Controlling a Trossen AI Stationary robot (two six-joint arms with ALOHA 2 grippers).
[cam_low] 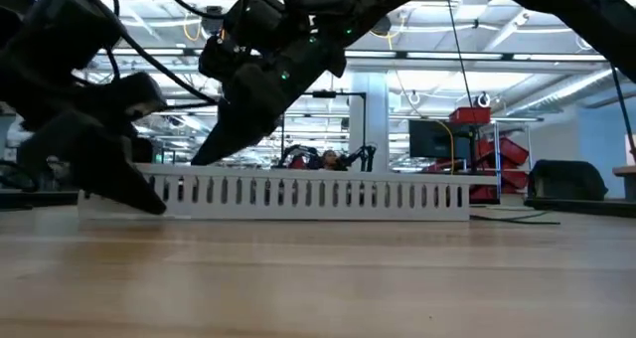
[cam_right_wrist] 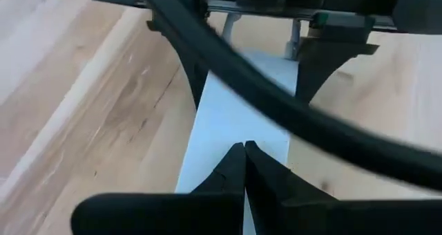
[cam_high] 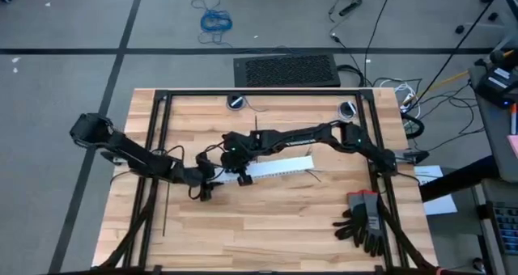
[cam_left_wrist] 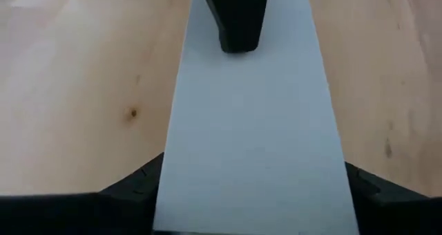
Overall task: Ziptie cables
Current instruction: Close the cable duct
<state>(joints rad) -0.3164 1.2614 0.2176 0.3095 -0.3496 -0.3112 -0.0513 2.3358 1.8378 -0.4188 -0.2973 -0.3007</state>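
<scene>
A white slotted duct (cam_high: 275, 168) lies flat mid-table with its lid up. At its left end my left gripper (cam_left_wrist: 252, 214) has one finger on each long side of it. Above that same end my right gripper (cam_right_wrist: 245, 167) is shut, its tips down on the lid. A thin black ziptie (cam_high: 164, 214) lies flat on the table's left part. A few thin dark strands (cam_low: 517, 217) lie on the table at the duct's right end. I cannot tell whether they are the cables. My left gripper has the duct's left end between its two fingers (cam_left_wrist: 135, 190), one against each long side wall (cam_left_wrist: 166, 186). The fingers slant down from the table's left, their tips beside the duct. The duct rests flat on the table. My right gripper's shut fingertips (cam_left_wrist: 238, 27) rest on the duct's lid (cam_right_wrist: 228, 124) near its left end. They slant down from the right and far side. I cannot tell whether they press.
A black metal frame (cam_high: 259, 93) runs around the table top, with bars down both sides. Black and grey gloves (cam_high: 364, 218) lie at the near right. Two round fittings (cam_high: 236, 102) (cam_high: 348, 109) sit along the far edge. Bare wood lies near the front.
</scene>
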